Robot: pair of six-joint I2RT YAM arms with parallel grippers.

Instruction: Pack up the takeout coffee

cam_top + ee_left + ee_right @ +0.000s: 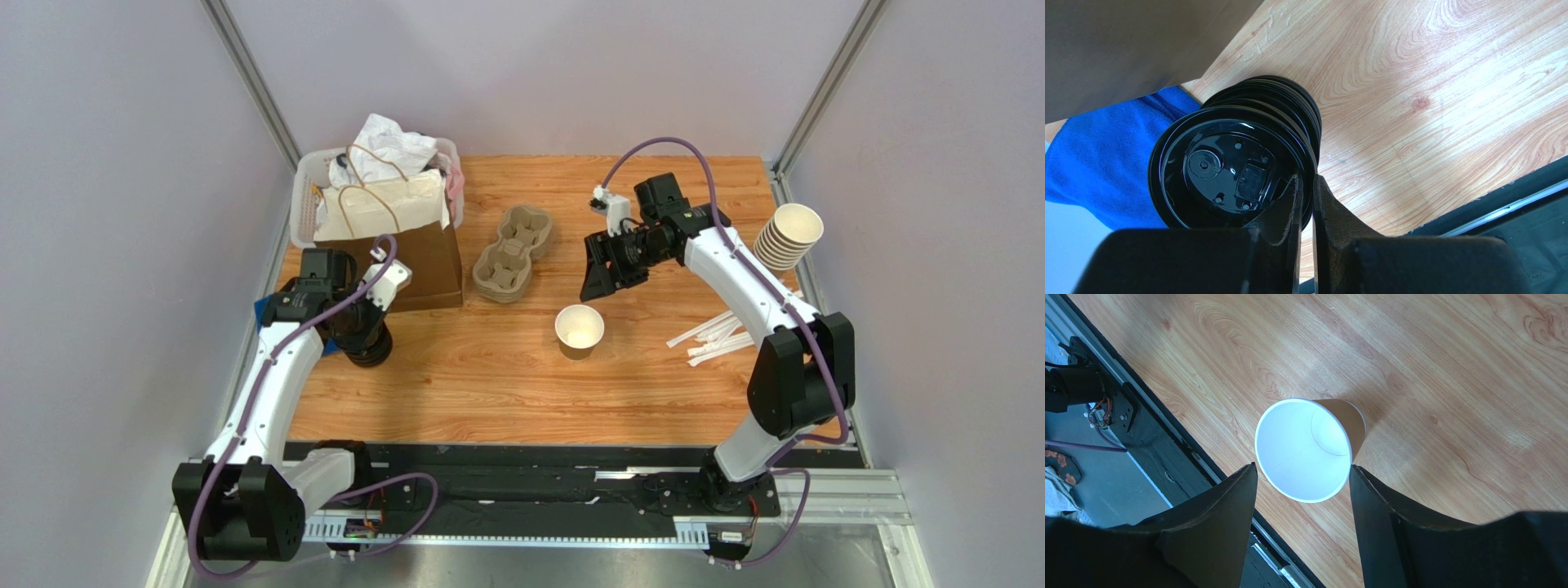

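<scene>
Wood-grain counter seen from above, with two robot arms reaching over it from the near edge. Near the middle stands a small tan paper cup, upright, white inside and open at the top (no lid on it). The right gripper hangs just behind and above the cup; in its wrist view the jaws are spread wide, one on either side of the cup's rim, not touching it.

On the left side of the counter, the left gripper reaches a stack of black lids lying beside a blue cloth. Its jaws are pressed nearly together, pinching the rim of the top lid, whose glossy face is turned toward the wrist camera.

Just behind the left gripper stands a brown paper bag with twine handles, and behind that a white bin holding crumpled paper. A tan pulp cup carrier lies between the bag and the right gripper. At the right edge of the counter a stack of cream cups stands upright, and a few white straws lie in front of it, under the right arm.
</scene>
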